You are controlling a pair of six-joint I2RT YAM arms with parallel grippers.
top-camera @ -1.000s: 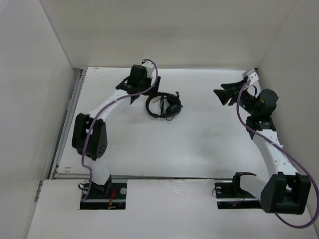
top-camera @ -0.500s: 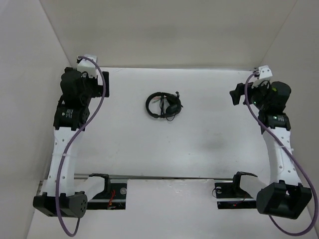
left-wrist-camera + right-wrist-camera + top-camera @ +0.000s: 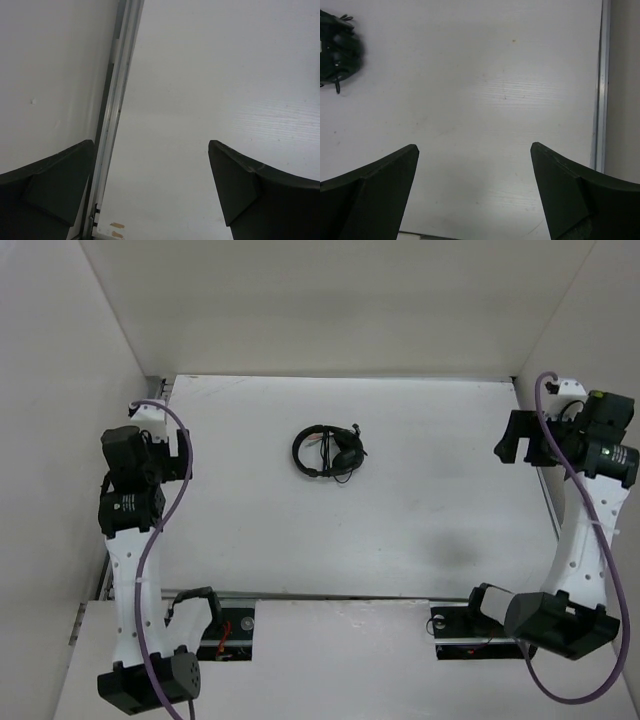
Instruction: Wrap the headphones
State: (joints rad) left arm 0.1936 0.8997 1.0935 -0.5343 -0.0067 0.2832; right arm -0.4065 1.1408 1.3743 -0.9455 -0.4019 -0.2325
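Both arms have swung out from the middle since a second ago: the left arm [image 3: 128, 550] now stands at the left edge of the tabletop [image 3: 400, 530] and the right arm [image 3: 580, 540] at the right edge, each well apart from the headphones [image 3: 328, 451]. Both the left jaws and the right jaws are spread wide with nothing between them, bare surface showing in each wrist view. The headphones lie alone, a little left of centre toward the far side, with the headband curled round the earcups. The cable seems gathered inside that loop, with no loose run trailing out. That compact bundle and the released, withdrawn arms suggest the wrapping is finished. Around it are only the metal rail [image 3: 117, 90] along the side edges, the white walls [image 3: 50, 390] and the purple cables [image 3: 165, 510] on the arms; nothing blocks the way to the bundle.
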